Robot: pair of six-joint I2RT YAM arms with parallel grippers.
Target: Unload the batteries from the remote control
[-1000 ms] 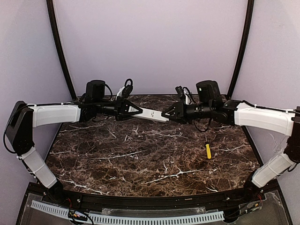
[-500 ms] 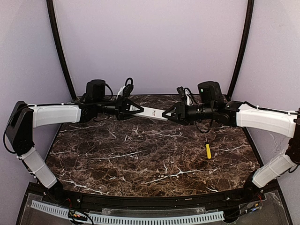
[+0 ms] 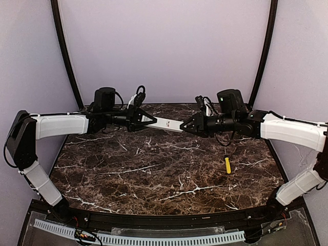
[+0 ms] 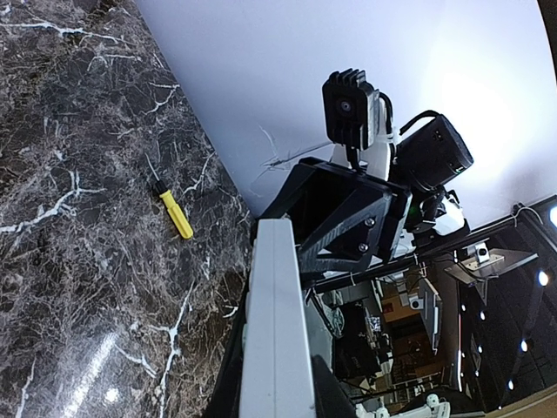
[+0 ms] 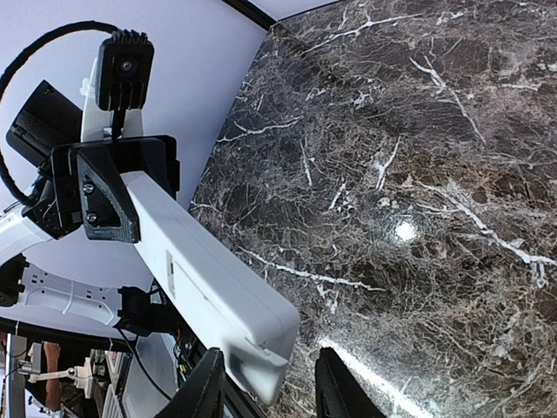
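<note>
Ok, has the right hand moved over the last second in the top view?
Yes. The right hand has shifted slightly rightward, backing along the remote control, judged against the unmoved yellow screwdriver.

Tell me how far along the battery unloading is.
Done: the left gripper holds the remote control above the table. In hand: the right gripper, jaws open, straddles its free end. Left: getting the batteries out; none show anywhere yet.

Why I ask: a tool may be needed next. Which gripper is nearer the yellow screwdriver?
Right. The right gripper is at one end of the remote, just beyond the screwdriver; the left gripper holds the other end, farther away.
</note>
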